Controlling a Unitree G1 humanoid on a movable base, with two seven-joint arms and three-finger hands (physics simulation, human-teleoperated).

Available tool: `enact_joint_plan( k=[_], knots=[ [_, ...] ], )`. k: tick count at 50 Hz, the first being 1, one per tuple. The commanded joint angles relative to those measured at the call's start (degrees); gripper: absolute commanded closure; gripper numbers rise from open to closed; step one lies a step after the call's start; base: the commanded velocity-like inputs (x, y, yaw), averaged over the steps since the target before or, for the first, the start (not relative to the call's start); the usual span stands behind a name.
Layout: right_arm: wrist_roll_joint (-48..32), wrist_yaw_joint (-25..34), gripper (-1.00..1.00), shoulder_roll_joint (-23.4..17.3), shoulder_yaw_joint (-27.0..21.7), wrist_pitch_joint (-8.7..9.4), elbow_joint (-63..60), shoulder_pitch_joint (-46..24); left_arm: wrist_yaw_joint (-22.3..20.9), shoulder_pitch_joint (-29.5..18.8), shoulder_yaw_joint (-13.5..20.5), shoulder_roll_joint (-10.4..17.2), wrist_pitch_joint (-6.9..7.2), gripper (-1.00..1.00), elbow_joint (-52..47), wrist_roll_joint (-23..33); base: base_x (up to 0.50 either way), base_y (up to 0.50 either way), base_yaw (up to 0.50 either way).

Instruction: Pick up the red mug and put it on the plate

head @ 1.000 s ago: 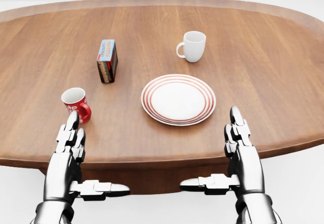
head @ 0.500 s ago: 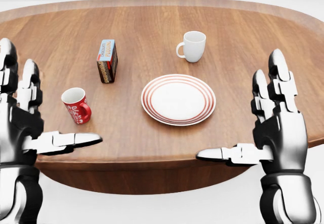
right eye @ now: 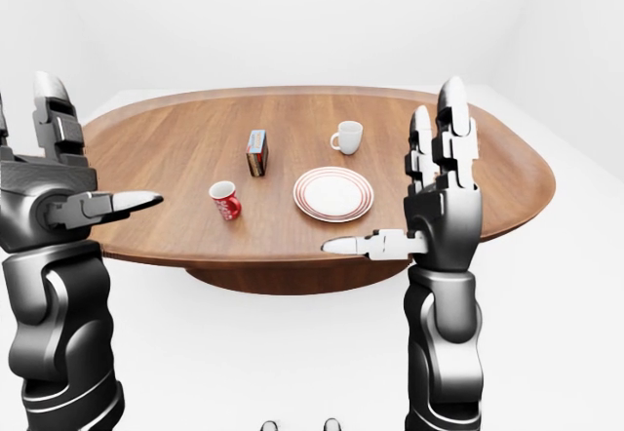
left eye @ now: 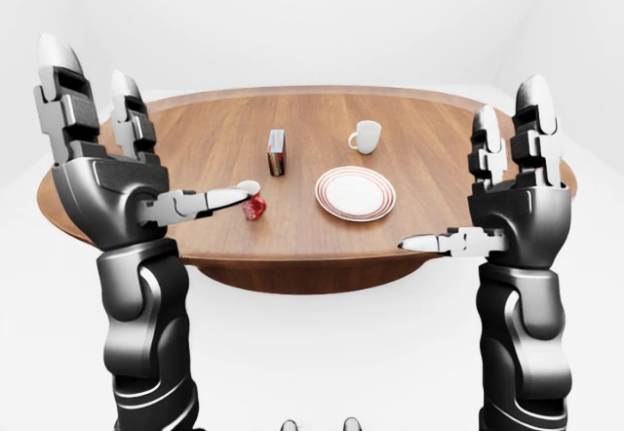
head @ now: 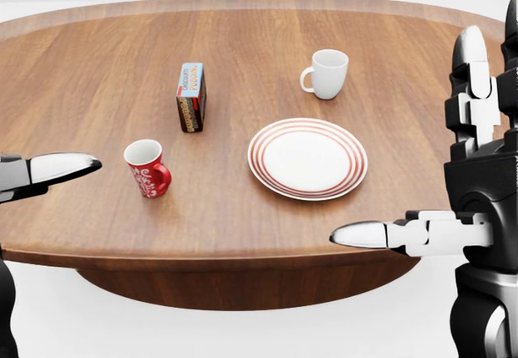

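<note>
In the head view, the red mug is seen upright on the table, handle toward the plate at its right. In the right-eye view, the left hand and right hand are held raised with fingers spread, apart from the mug.

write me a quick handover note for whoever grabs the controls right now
Left hand: open, raised, holding nothing, at the left of the views.
Right hand: open, raised, holding nothing, at the right.
Red mug: upright on the table, untouched, left of the plate in the head view, handle to the view's right.
Plate: bare, middle of the table.
Also there: a white mug above the plate and a small box above the red mug.
Done: nothing yet.
Left: reach the red mug, probably with the left hand, grasp, lift, set it on the plate.
</note>
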Motion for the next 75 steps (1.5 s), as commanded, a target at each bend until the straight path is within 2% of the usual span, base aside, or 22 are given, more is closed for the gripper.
enact_joint_plan(
  k=[1, 31, 42, 75],
  knots=[
    [0.02, 0.68, -1.0, 0.2, 0.04, 0.0, -1.49, -0.25, 0.69, -0.73, 0.59, 0.99, 0.0, -1.0, 0.37, -0.52, 0.0, 0.5, 0.0],
    [0.01, 0.26, -1.0, 0.11, -0.55, 0.0, -0.88, 0.15, 0.73, -0.48, 0.91, 1.04, 0.0, -1.0, 1.85, -0.65, 0.0, 0.5, 0.0],
    [1.54, 2.0, -1.0, 0.29, -0.33, 0.0, -1.6, 1.33, 0.91, -0.62, 1.04, 1.15, 0.0, -1.0, 2.0, -0.79, 0.0, 0.0, 0.0],
    [1.05, 2.54, -1.0, 0.35, 0.12, 0.0, -2.37, 0.71, 1.09, -0.36, 1.53, 1.37, 0.0, -1.0, 2.16, -1.49, 0.5, 0.0, 0.0]
  ],
)
